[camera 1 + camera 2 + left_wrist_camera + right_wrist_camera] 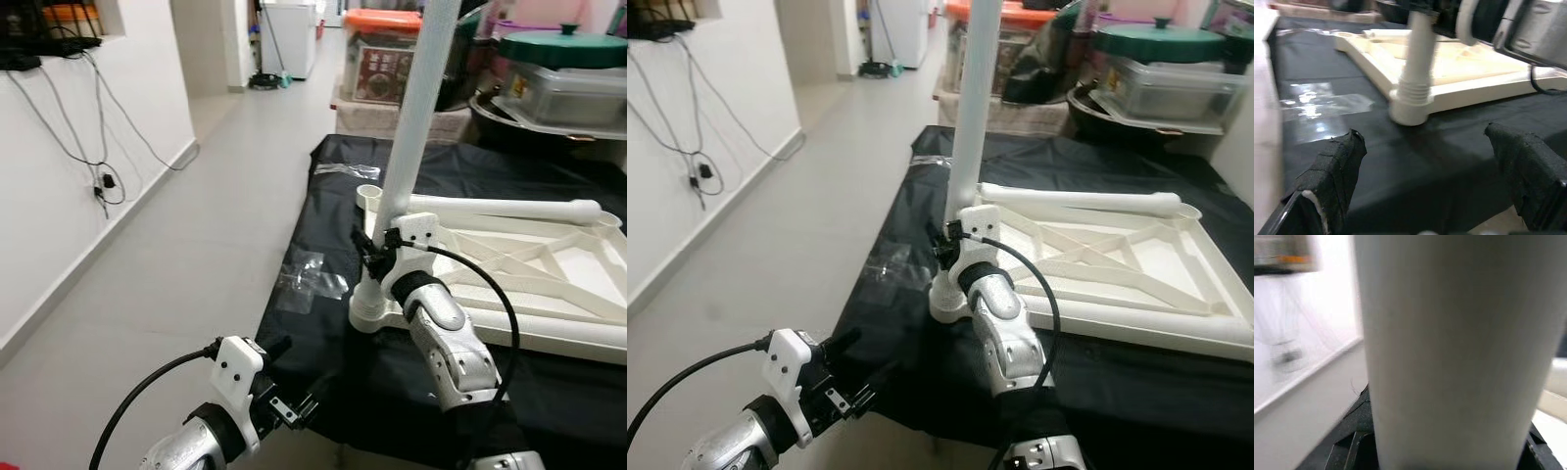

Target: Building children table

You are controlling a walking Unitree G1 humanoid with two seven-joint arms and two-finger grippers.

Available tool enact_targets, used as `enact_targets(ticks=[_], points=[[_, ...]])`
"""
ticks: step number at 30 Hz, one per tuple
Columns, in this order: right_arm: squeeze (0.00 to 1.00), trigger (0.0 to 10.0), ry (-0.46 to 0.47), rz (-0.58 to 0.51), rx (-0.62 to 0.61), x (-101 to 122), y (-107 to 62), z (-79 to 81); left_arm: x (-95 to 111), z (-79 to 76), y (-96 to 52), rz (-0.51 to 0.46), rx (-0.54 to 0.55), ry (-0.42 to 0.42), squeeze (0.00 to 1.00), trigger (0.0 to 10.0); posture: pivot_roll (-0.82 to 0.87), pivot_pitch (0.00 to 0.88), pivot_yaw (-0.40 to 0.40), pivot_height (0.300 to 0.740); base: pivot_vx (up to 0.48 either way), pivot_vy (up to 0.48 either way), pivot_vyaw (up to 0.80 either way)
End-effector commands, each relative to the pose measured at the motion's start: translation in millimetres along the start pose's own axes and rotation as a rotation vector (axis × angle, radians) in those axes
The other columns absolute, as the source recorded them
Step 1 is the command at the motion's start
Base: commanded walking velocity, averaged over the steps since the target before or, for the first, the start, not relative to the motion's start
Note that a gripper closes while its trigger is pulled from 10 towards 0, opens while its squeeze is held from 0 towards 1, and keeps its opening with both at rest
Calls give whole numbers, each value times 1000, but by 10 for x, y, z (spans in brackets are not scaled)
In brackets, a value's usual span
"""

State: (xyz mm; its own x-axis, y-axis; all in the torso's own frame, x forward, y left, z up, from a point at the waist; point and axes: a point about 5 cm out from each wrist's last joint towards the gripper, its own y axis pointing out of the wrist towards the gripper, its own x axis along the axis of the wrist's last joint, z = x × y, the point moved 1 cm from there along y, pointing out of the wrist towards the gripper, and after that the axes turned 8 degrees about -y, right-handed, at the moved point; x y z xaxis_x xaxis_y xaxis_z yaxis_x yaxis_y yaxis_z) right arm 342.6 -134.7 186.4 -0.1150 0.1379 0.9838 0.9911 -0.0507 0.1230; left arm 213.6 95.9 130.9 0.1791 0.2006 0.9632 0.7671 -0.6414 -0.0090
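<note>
The white table top [549, 284] lies upside down on a black cloth [323, 343]. A white table leg [416, 117] stands upright in the top's near left corner socket [372, 308]. My right gripper [377, 257] is shut on this leg just above the socket, and the leg [1449, 352] looms close in the right wrist view. A second leg [509, 208] lies across the far side of the top. My left gripper [292, 380] hangs open at the cloth's front edge, its fingers [1327, 181] spread wide and facing the socket [1411, 95].
Clear plastic wrappers [313, 279] lie on the cloth left of the top. Storage boxes [392, 59] and a green-lidded pot [563, 49] stand behind. A white wall with hanging cables [98, 176] borders the grey floor [196, 255] on the left.
</note>
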Motion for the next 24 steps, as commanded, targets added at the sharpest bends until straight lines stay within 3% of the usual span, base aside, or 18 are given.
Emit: enact_targets(ticks=[1,2,7,9,14,15,17,18,23,24], points=[[0,0,-60,125,-266,-212,-103,-316,-50,22,0,25,9,-1,0,10000,63,91,-42,740,0,0,0],[0,0,-57,140,-355,-189,-150,-315,-53,17,3,25,8,-1,0,10000,63,91,-42,740,0,0,0],[0,0,-5,208,-485,-209,-210,-256,-54,12,10,25,6,2,0,10000,66,91,-43,740,0,0,0],[0,0,72,319,-589,-314,-249,-180,-56,8,13,26,5,4,0,10000,66,91,-43,740,0,0,0],[0,0,79,343,-627,-315,-256,-118,-53,5,12,26,4,6,0,10000,68,92,-45,740,0,0,0],[0,2235,84,326,-617,-281,-253,-101,-57,4,8,27,4,6,0,10000,66,93,-43,740,0,0,0],[0,2235,87,311,-604,-262,-245,-96,-60,2,6,28,4,6,0,10000,66,93,-43,740,0,0,0],[0,10000,85,294,-586,-237,-236,-87,-62,1,6,29,3,6,0,10000,66,93,-44,740,0,0,0],[0,10000,73,276,-536,-208,-225,-65,-68,-2,10,31,1,6,0,10000,64,91,-42,740,0,0,0],[490,10000,71,277,-529,-210,-225,-60,-70,-2,10,31,1,6,0,10000,64,91,-42,740,0,0,0]])
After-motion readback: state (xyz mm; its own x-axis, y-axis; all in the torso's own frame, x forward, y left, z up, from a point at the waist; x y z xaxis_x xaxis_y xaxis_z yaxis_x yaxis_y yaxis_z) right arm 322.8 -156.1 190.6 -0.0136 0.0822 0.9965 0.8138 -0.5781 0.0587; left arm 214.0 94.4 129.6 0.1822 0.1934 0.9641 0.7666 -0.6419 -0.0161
